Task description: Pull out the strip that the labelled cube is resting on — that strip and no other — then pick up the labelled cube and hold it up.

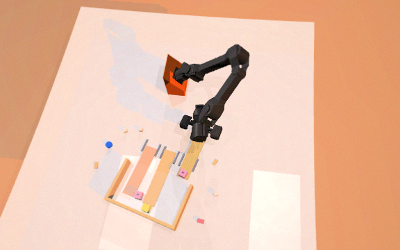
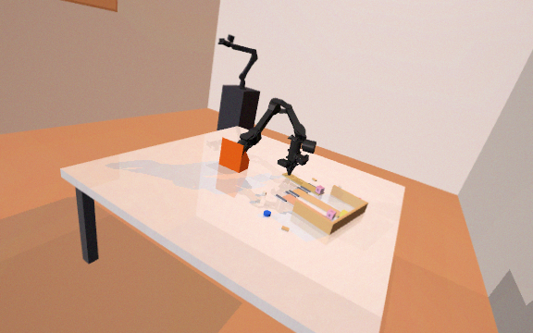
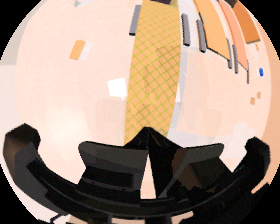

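Note:
My gripper (image 2: pixel 290 172) (image 3: pixel 147 131) is shut, with its fingertips low at the near end of the yellow cross-hatched strip (image 1: pixel 192 157) (image 2: pixel 304 180) (image 3: pixel 153 65). They seem to touch it; the top view does not show the contact. A pink cube with a dark mark (image 1: pixel 182 173) (image 2: pixel 320 190) rests on this strip's far end. A second marked pink cube (image 1: pixel 138 194) (image 2: pixel 331 214) is at the far end of the salmon strip (image 1: pixel 140 171) (image 3: pixel 237 35). A yellow cube (image 1: pixel 146 207) (image 2: pixel 343 213) is at the far end of the plain orange strip (image 1: pixel 160 177) (image 3: pixel 211 30).
A low wooden frame (image 1: pixel 186 205) (image 2: pixel 313 219) surrounds the far parts of the salmon and orange strips. Short grey rails flank the strips. A blue disc (image 1: pixel 108 144) (image 2: pixel 266 213), a red block (image 1: pixel 200 221) and several small tan blocks lie around. An orange angled panel (image 2: pixel 231 154) stands by the arm's base.

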